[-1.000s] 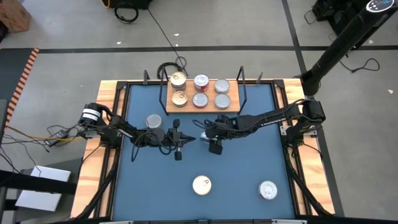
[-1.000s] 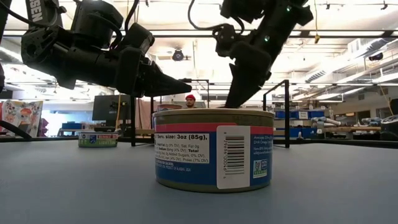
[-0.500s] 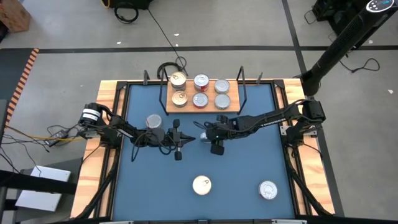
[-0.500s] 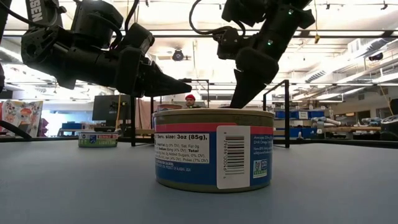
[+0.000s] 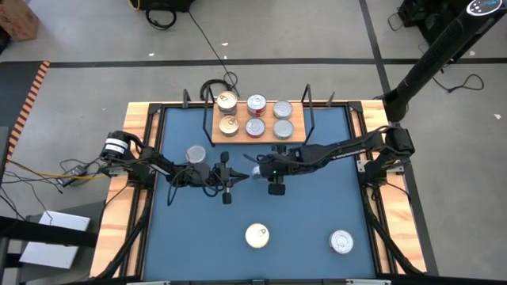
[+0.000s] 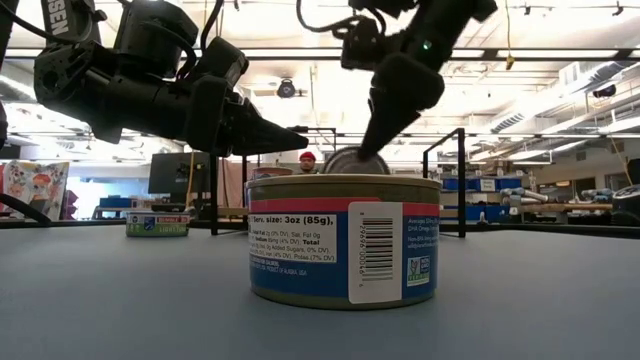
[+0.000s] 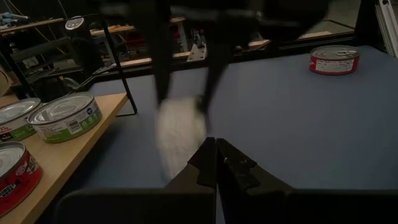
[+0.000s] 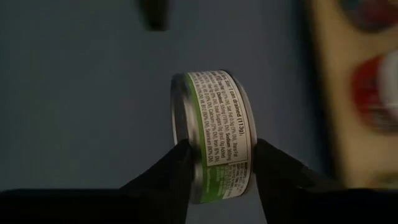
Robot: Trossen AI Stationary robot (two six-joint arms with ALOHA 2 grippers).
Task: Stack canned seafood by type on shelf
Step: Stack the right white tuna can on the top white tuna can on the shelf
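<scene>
Your right gripper [image 8: 219,168] squeezes a can [image 8: 214,134] with a green and white label. It holds the can on edge, one finger on each flat face. The can hangs above the blue table [image 5: 317,214], near the middle. I judge you must lay it flat again before it can sit on a stack.

You can read "drained (113g)" on its label, plus small food facts I cannot make out.

Your left gripper [image 5: 238,179] is pinched shut and holds nothing. It waits just beside the right one, tip to tip.

The shelf [image 5: 297,139] lies past the held can, toward the back edge of the table, so the move goes that way. The right arm is the nearer one. Six cans sit on the shelf in two rows. The left wrist view shows two green ones and a red one [image 7: 13,177] there.

The closest can [image 6: 343,240] in the low view reads "Serv. size: 3oz (85g)" on blue and red. Two more cans wait on the table, and one red one [image 7: 334,60] far off.
</scene>
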